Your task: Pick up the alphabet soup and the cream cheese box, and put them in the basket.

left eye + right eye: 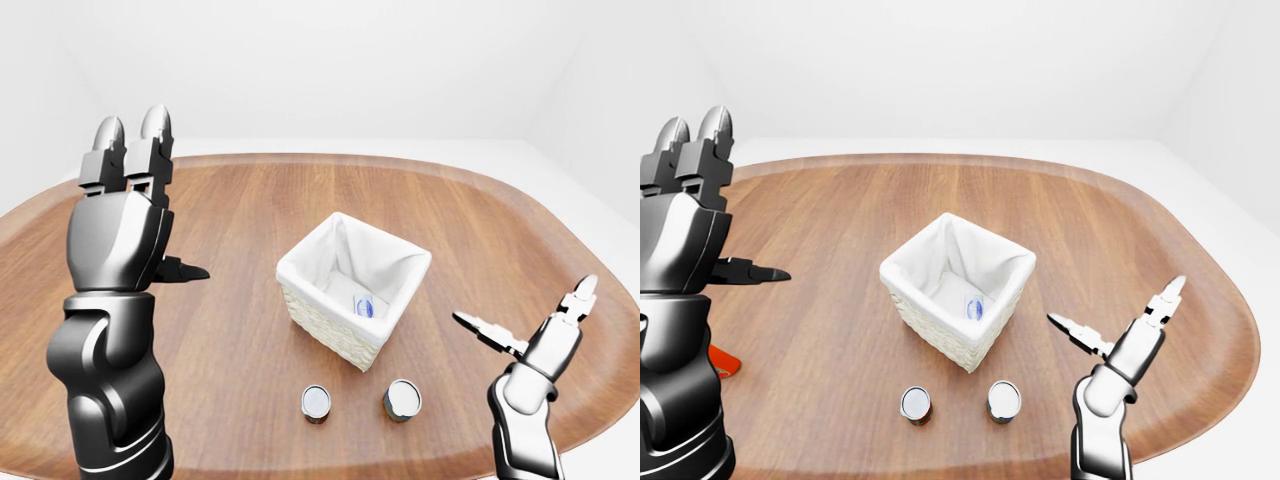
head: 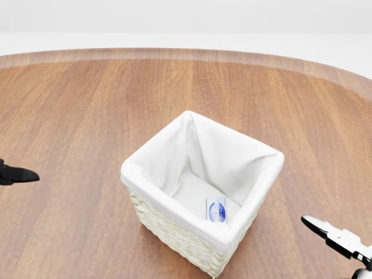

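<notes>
The white-lined wicker basket [image 2: 174, 206] stands mid-table, and the cream cheese box [image 2: 216, 210], with a blue-and-white label, lies inside it against the lower right wall. Below the basket in the left-eye view two cans stand upright, one at the left [image 1: 316, 402] and one at the right [image 1: 402, 399]. Only their lids show, so I cannot tell which is the alphabet soup. My left hand [image 1: 165, 195] is raised at the left, fingers up and thumb out, open and empty. My right hand [image 1: 522, 305] hovers open and empty to the right of the cans.
The oval wooden table [image 1: 250, 200] has a raised rim all round. A small red-orange object [image 1: 722, 362] peeks out behind my left arm at the left edge of the right-eye view. Bare wood surrounds the basket.
</notes>
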`<state>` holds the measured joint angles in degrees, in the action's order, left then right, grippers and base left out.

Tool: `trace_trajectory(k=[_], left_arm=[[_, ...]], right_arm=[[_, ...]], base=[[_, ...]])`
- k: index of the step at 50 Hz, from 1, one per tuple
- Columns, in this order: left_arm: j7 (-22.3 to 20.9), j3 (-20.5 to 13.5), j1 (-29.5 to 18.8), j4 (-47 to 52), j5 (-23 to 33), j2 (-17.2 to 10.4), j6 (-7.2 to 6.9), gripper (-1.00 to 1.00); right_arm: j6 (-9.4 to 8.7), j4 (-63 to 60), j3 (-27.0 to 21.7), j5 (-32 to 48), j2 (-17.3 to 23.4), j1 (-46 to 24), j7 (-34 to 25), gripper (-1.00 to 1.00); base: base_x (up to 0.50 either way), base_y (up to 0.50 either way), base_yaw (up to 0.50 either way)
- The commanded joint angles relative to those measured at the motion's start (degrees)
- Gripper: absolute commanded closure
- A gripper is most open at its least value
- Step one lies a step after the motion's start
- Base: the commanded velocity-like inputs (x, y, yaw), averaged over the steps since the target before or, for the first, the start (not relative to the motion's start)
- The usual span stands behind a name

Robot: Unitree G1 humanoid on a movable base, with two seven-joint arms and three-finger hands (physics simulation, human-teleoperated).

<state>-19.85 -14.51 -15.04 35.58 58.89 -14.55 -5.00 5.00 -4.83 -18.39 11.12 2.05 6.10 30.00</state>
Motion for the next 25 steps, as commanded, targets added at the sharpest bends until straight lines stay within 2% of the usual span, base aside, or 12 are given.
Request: trace_trajectory(k=[1, 7, 12, 15, 25], left_arm=[[-0.3, 0.1, 0.1, -0.1, 0.3, 0.1, 0.0, -1.0], [-1.0, 0.2, -0.1, -0.2, 0.5, 0.1, 0.0, -1.0], [-0.9, 0.2, 0.4, 0.0, 0.4, 0.2, 0.0, -1.0], [-1.4, 0.2, 0.1, 0.1, 0.7, 0.2, 0.0, -1.0], [-1.5, 0.1, 0.1, 0.5, 0.8, 0.2, 0.0, -1.0]], right_arm=[[0.0, -3.7, 0.1, 1.5, -1.3, 3.4, 0.0, -1.0], [0.0, -7.9, 0.1, 1.9, -2.6, 5.5, 0.0, -1.0], [0.0, -10.0, 2.0, 7.5, -3.0, 7.2, -3.3, -1.0], [0.0, -13.2, 1.9, 8.2, -4.1, 8.6, -4.9, -1.0], [-3.48, -23.2, 2.7, 13.5, -6.7, 12.8, -12.1, -1.0]], base=[[0.0, 0.0, 0.0], [0.0, 0.0, 0.0], [0.0, 0.0, 0.0], [0.0, 0.0, 0.0], [0.0, 0.0, 0.0]])
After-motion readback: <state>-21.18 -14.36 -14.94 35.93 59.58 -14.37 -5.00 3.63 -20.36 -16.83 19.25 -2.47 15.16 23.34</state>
